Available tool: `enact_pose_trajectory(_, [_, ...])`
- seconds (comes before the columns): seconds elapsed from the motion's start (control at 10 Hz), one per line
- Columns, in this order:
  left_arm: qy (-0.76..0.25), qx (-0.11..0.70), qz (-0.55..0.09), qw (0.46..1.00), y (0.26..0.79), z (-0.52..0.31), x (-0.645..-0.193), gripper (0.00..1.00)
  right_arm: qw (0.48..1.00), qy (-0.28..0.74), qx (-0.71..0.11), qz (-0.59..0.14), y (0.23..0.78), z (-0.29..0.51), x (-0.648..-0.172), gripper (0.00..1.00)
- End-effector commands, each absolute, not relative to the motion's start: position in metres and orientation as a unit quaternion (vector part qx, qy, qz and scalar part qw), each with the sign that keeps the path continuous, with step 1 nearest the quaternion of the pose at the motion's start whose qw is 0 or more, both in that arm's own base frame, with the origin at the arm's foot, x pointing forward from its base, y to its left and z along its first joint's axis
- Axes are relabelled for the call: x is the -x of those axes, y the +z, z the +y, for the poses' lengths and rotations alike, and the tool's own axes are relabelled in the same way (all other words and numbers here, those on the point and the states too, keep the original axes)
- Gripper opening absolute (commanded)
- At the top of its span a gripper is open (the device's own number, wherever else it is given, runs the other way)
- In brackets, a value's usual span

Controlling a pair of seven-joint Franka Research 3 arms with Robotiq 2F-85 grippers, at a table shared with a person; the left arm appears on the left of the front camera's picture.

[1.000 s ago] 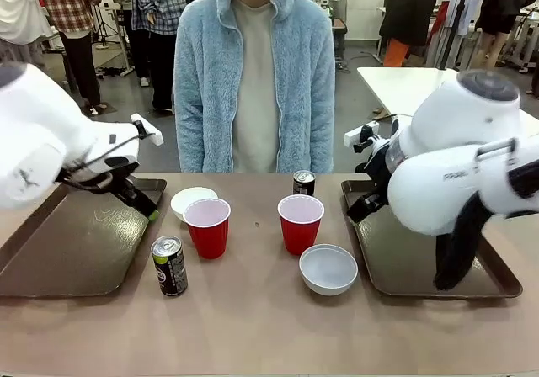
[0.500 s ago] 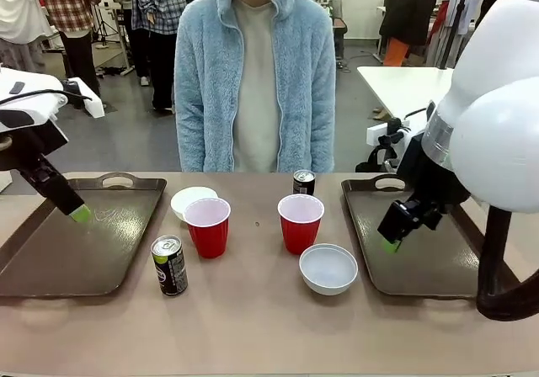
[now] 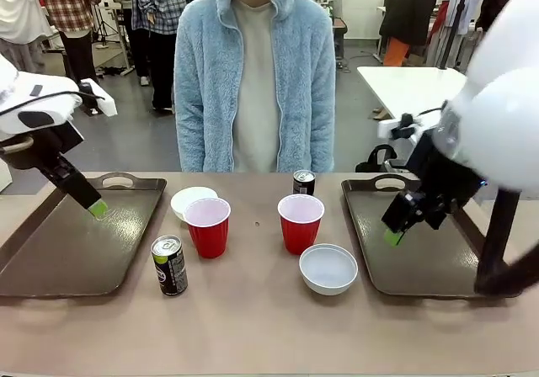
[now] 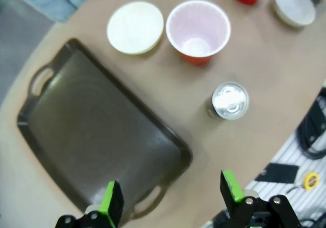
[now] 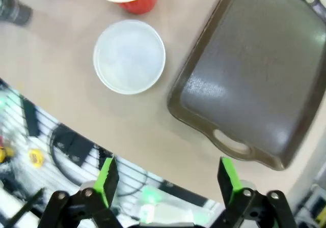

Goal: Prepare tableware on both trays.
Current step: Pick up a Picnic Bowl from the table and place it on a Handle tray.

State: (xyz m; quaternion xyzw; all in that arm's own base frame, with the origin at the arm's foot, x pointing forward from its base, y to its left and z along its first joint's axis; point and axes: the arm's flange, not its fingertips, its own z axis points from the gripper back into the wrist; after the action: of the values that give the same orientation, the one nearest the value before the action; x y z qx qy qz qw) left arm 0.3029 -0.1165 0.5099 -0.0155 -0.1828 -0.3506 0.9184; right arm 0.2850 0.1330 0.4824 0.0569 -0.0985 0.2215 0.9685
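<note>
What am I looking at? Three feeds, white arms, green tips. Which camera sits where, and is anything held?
Two white robot arms work at a table, with a person standing opposite. The front view looks across the table from between the arms. Each wrist view looks down along one gripper's own green-padded fingers. The left gripper hangs roughly over the left tray, and the right gripper roughly over the right tray. Both are open and hold nothing. On the table between the trays, not on them, stand two red cups, two white bowls and two black cans.
</note>
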Motion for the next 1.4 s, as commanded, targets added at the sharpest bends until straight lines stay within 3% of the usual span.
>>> enact_pose_trajectory(0.0, [-0.306, 0.116, -0.188, 0.926, 0.503, -0.072, -0.309, 1.0, 0.961, 0.15, -0.201, -0.118, 0.472, 0.068, -0.288, 1.0])
enact_pose_trajectory(0.4, [-0.18, 0.244, -0.153, 0.941, 0.466, 0.032, -0.337, 1.0, 0.931, 0.068, -0.339, -0.117, 0.455, -0.031, -0.277, 1.0])
enact_pose_trajectory(0.9, [-0.074, 0.283, -0.153, 0.944, 0.465, 0.133, -0.324, 1.0, 0.921, 0.016, -0.37, -0.121, 0.425, -0.116, -0.252, 1.0])
enact_pose_trajectory(1.3, [-0.048, 0.26, -0.152, 0.952, 0.478, 0.142, -0.307, 1.0, 0.916, -0.001, -0.38, -0.127, 0.418, -0.143, -0.236, 1.0])
